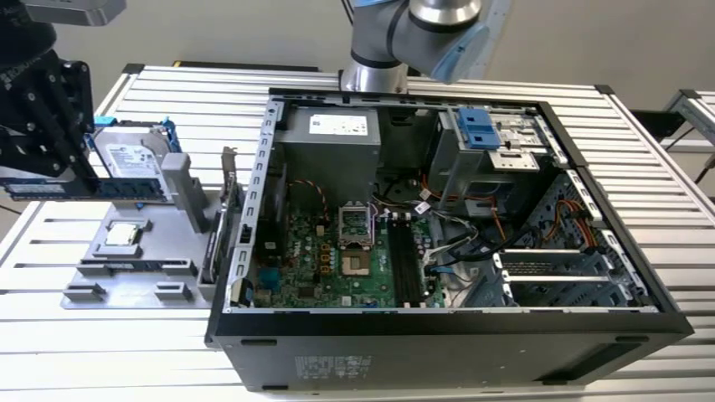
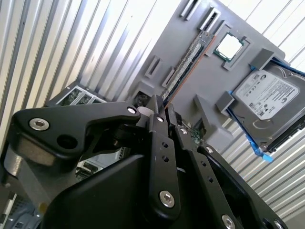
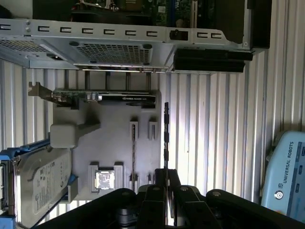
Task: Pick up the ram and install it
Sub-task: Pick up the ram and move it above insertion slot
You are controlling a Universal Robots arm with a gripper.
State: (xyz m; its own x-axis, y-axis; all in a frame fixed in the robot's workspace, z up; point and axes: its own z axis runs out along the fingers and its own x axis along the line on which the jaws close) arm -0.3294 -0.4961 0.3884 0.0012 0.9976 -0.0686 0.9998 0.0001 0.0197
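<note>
One arm [image 1: 386, 42] poised above gray tray [image 1: 146, 251], tool [image 2: 162, 109] clamped on ram [image 2: 188, 62] middle, stick level, clear of tray

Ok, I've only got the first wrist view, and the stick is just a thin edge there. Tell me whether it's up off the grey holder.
Observer: Yes. In the exterior view the ram hangs level and flat side on, blue with dark chips, clear above the grey holder.
Operator: Good. Now look inside the computer and report on the slots.
Observer: In the exterior view the case lies open, and the long black slots on its board look empty.
</note>
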